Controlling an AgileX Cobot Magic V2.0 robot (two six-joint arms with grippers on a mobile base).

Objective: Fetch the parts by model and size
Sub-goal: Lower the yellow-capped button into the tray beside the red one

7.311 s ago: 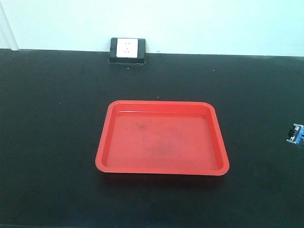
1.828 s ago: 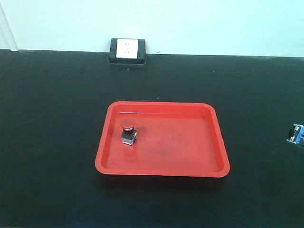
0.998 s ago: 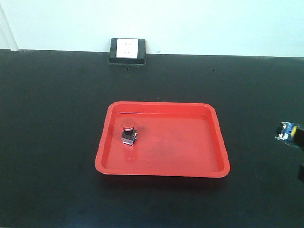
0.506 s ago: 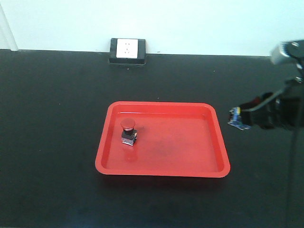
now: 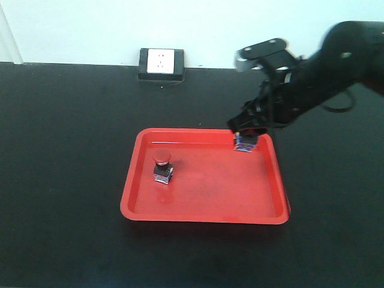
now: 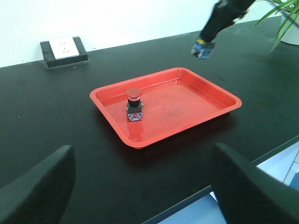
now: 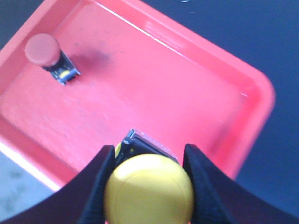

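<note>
A red-capped push-button switch (image 5: 162,166) stands upright in the left part of the red tray (image 5: 204,217); it also shows in the wrist views (image 6: 134,103) (image 7: 46,53). My right gripper (image 7: 149,156) is shut on a yellow-capped switch (image 7: 148,189), whose black body and bluish base (image 5: 245,143) hang just over the tray's far right corner. In the left wrist view that switch (image 6: 202,49) is in the air beyond the tray (image 6: 140,142). My left gripper (image 6: 142,149) stands open and bare, well short of the tray near the table's front edge.
A black box with a white wall socket (image 5: 161,63) sits at the table's back edge. The right arm (image 5: 324,72) reaches in from the upper right. A green plant (image 6: 285,14) stands at the far right. The table's front edge (image 6: 243,172) runs under the left gripper.
The right arm has swung in from the right edge, carrying the yellow-capped switch down and left to the tray's far right corner. The red-capped switch, absent 7.3 s ago, has stayed put since.
</note>
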